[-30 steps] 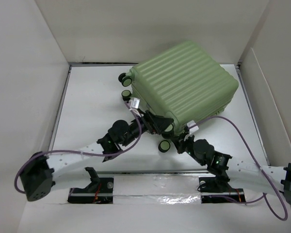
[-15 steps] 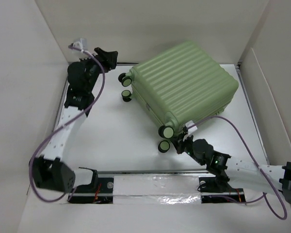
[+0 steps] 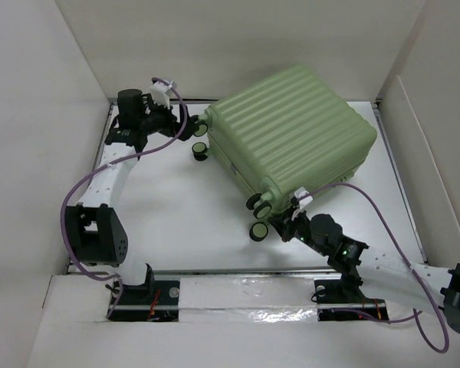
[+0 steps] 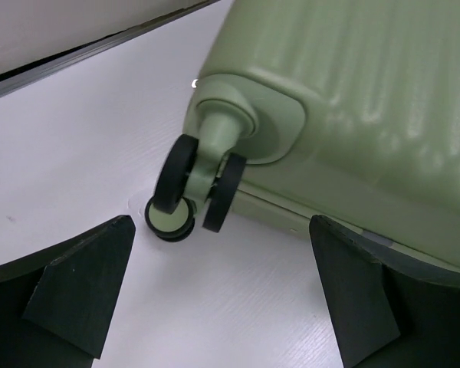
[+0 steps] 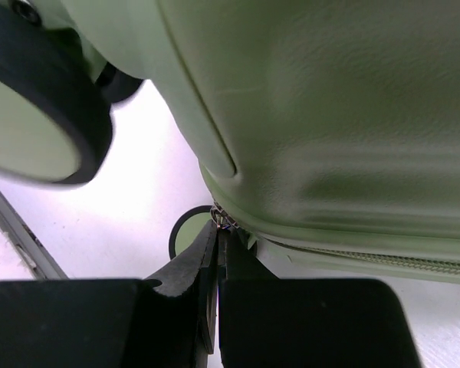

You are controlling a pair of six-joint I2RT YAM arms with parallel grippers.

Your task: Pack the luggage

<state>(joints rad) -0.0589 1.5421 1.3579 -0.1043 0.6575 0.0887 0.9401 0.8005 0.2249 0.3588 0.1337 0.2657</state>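
**Green hard-shell case lies closed between two claws**

From the overhead camera, the luggage is a pale green ribbed suitcase. It lies closed on its side on the white table, filling the far right part. The black wheels at its left end point toward the left wall. The left gripper reaches to the far left and hovers just beside the far wheel pair. The right gripper sits low at the suitcase's near corner, just beside the near wheels.

On the left wrist camera, the left gripper is released. Its two dark fingers are spread wide and touch nothing. Between them, farther off, a twin caster hangs from the corner of the luggage.

On the right wrist camera, the right gripper is clenched, its fingers pressed flat together. Their tips meet at the zip seam under the luggage, where a small metal piece glints. Whether they pinch it cannot be told. A blurred wheel fills the upper left.
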